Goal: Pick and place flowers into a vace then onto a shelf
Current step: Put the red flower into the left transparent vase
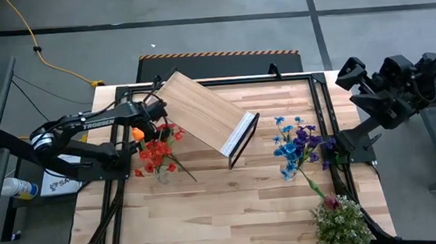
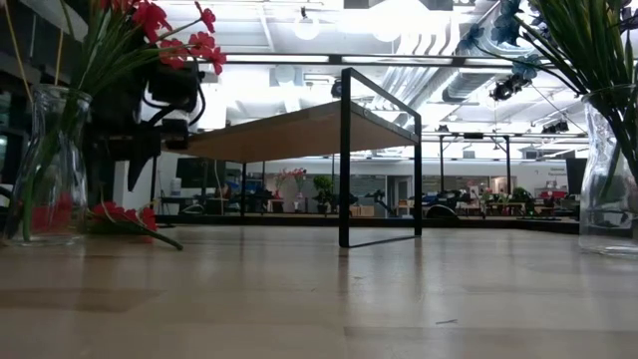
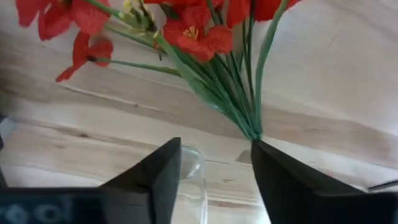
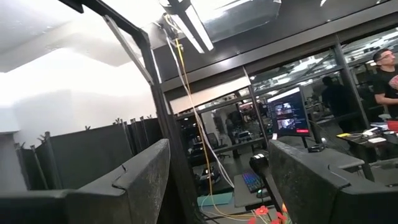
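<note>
From above, a glass vase point(image 1: 162, 173) is standing on the left half of the table point(image 1: 232, 206), holding red sprays point(image 1: 155, 154) whose stems are leaning out over its rim. An orange tulip point(image 1: 137, 133) is showing just beside the left gripper point(image 1: 150, 131), which is hovering over those blooms. A second glass vase point(image 1: 288, 172) on the right half is carrying blue and purple blooms point(image 1: 297, 141). A dark pink rose point(image 1: 332, 202) is lying on the wood by the bushy green plant point(image 1: 341, 225) at the near right corner. The shelf point(image 1: 202, 111), a pale wood board in a thin black frame, is sitting slantwise between the two vases. The right arm is waiting folded off the table's right edge, its gripper point(image 1: 352, 73) visible from here.

At table height, the left vase point(image 2: 50, 165) is standing upright with green stems inside and red flowers point(image 2: 164, 30) spreading above. More red blooms point(image 2: 125, 214) are lying on the table just beside it. The shelf point(image 2: 299, 130) is standing on black legs behind. The right vase point(image 2: 610, 170) is rising at the frame's edge.

Past the left wrist, the dark fingers point(image 3: 158, 177) are standing apart, gripping nothing, with the vase rim point(image 3: 193, 180) and the gathered green stems point(image 3: 239, 106) showing between them.

Past the right wrist, that gripper's fingers point(image 4: 143, 174) are spread wide and empty, facing the room, where a person point(image 4: 387, 78) is standing far off.
</note>
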You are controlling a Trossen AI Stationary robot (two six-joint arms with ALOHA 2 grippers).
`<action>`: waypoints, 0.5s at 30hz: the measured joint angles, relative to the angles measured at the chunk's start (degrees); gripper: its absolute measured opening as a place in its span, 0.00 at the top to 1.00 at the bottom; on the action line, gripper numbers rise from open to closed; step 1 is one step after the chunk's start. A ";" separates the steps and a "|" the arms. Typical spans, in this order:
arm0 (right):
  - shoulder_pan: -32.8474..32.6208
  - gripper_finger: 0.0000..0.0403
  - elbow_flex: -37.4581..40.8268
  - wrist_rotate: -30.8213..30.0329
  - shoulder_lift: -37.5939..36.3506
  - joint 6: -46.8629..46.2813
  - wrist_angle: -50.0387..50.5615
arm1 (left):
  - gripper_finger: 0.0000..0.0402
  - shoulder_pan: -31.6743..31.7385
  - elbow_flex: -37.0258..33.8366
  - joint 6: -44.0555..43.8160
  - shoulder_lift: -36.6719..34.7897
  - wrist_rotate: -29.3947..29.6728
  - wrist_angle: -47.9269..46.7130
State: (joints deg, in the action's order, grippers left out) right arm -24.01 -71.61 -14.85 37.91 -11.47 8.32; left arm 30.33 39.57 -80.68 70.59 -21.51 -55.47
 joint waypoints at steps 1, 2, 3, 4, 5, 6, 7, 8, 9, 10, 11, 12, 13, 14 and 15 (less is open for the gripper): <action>0.00 0.35 0.00 0.22 0.00 0.02 0.00 | 0.41 0.00 0.00 -0.66 0.06 0.53 0.23; 0.00 0.35 0.00 0.24 0.00 0.05 0.00 | 0.39 0.00 0.00 -1.00 0.13 1.00 0.25; 0.00 0.35 0.00 0.24 0.00 0.10 0.00 | 0.37 0.00 0.00 -1.37 0.11 1.09 0.20; 0.00 0.35 0.00 0.23 0.00 0.11 0.00 | 0.35 0.00 0.00 -1.96 0.08 1.10 0.33; 0.00 0.35 0.00 0.20 0.00 0.13 0.00 | 0.34 0.02 0.00 -2.30 0.08 1.12 0.53; 0.00 0.35 0.00 0.20 0.00 0.16 0.00 | 0.33 0.02 0.00 -2.42 0.08 1.16 0.67; 0.00 0.35 0.00 0.22 0.00 0.24 0.00 | 0.32 0.02 0.00 -2.55 0.08 1.13 0.84; 0.00 0.35 0.00 0.20 0.00 0.41 -0.02 | 0.31 -0.02 0.00 -2.56 0.08 1.15 1.12; 0.00 0.35 0.00 0.20 0.00 0.43 -0.02 | 0.30 -0.21 0.00 -2.84 0.08 1.14 1.49; 0.00 0.35 0.00 0.20 0.00 0.42 -0.02 | 0.30 -0.69 0.00 -3.56 0.08 1.25 1.97; 0.00 0.35 0.00 0.17 0.00 0.43 -0.02 | 0.30 -1.41 0.00 -4.32 0.08 1.39 2.42; 0.00 0.35 0.00 0.15 0.00 0.42 -0.02 | 0.29 -2.34 0.00 -4.98 0.08 1.57 2.75; 0.00 0.35 0.00 0.15 0.00 0.43 -0.02 | 0.29 -3.30 0.00 -5.56 0.08 1.79 3.00; 0.00 0.35 0.00 0.15 0.00 0.44 -0.02 | 0.29 -4.25 0.00 -6.41 0.08 2.03 3.15; 0.00 0.35 0.00 0.15 0.00 0.50 -0.02 | 0.29 -5.09 0.00 -7.23 0.08 2.44 3.11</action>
State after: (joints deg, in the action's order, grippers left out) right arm -24.01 -71.61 -14.70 37.91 -10.97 8.29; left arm 25.24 39.57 -87.91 70.67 -19.07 -52.36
